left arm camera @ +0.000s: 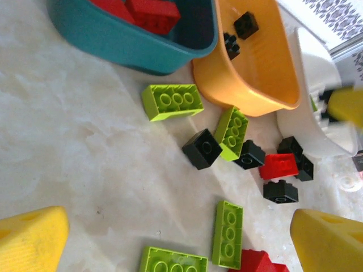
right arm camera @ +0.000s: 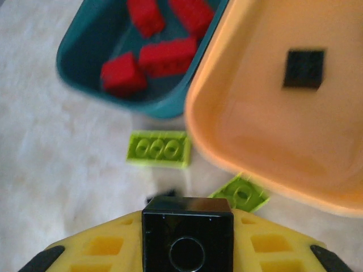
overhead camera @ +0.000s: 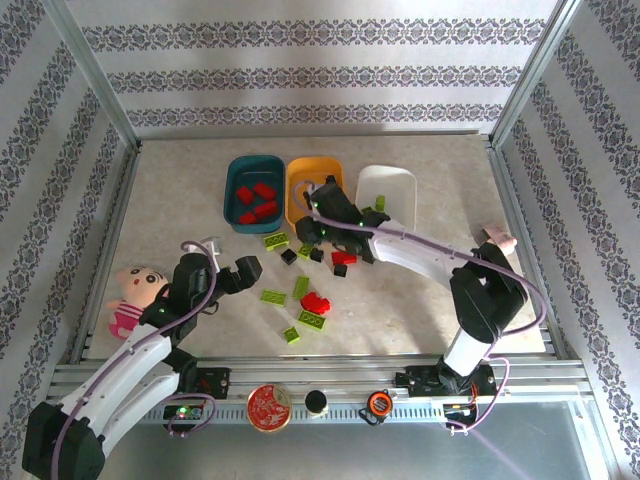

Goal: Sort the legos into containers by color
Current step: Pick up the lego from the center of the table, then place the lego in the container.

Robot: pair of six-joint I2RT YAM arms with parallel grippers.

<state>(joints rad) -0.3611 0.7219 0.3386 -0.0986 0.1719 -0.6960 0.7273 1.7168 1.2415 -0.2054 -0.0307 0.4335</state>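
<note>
My right gripper (right arm camera: 187, 245) is shut on a black lego (right arm camera: 187, 232), held above the table near the orange tray's (right arm camera: 255, 130) front edge; in the top view it (overhead camera: 318, 226) hangs just in front of that tray (overhead camera: 300, 166). Two black legos lie in the orange tray. The teal tray (overhead camera: 232, 176) holds several red legos (right arm camera: 164, 56). The white tray (overhead camera: 392, 186) stands at the right. Loose lime, black and red legos (overhead camera: 305, 300) lie scattered in front of the trays. My left gripper (left arm camera: 180, 241) is open, above the table, left of the lime legos (left arm camera: 228, 232).
A doll (overhead camera: 130, 295) lies at the left table edge beside my left arm. A pink-and-white roll (overhead camera: 498, 238) sits at the right edge. A round red patterned disc (overhead camera: 269, 408) and small knobs rest on the front rail.
</note>
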